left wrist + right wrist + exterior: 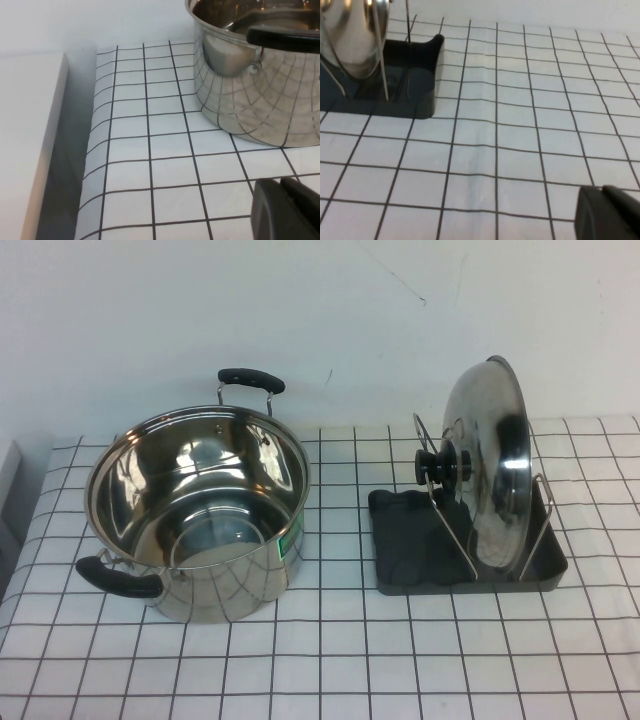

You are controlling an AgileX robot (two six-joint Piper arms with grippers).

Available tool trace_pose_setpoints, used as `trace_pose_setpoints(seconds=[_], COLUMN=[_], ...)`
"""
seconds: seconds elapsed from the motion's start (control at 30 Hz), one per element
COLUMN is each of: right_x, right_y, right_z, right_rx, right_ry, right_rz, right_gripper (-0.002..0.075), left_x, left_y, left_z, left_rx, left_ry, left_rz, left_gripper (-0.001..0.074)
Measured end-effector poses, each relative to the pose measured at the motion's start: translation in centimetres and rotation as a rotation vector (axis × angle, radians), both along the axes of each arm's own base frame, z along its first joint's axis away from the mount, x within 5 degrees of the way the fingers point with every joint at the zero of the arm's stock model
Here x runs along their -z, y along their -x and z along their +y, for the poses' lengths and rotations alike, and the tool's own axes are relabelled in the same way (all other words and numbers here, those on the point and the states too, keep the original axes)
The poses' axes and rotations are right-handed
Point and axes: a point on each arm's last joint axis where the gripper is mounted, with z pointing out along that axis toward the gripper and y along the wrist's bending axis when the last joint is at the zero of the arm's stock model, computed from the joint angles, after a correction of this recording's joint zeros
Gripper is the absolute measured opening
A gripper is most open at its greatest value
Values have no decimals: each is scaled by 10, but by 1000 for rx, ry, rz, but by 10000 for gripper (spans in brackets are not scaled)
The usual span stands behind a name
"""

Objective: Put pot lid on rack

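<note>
Pot (200,515) sits nearest in the high view, on the left half of the grid-pattern cloth (330,660), open, two black side handles, nothing inside. Right of it, well apart, the rack (400,570): dark grey tray with upright wire loops. Pot lid (490,460) stands on edge in the loops, tilted slightly, black knob facing the pot. Left gripper (286,210) hangs low over the cloth just beside the pot, touching nothing; fully closed. Right gripper (607,215) is low over bare cloth, off from the rack's corner; fingers likewise closed.
</note>
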Motion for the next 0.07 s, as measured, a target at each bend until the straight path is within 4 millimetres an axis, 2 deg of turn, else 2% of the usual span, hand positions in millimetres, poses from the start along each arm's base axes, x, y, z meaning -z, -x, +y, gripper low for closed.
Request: trace_pose_setpoints(seconds=[0.07], right_x=[0], right_y=[0], right_z=[0], right_rx=[7], right_ry=[-5], right_rz=[-1], right_gripper=[-2], left_x=[0], left_y=[0], left_z=[0], left_rx=[0], left_ry=[0], left_rz=[0], left_gripper=[-2])
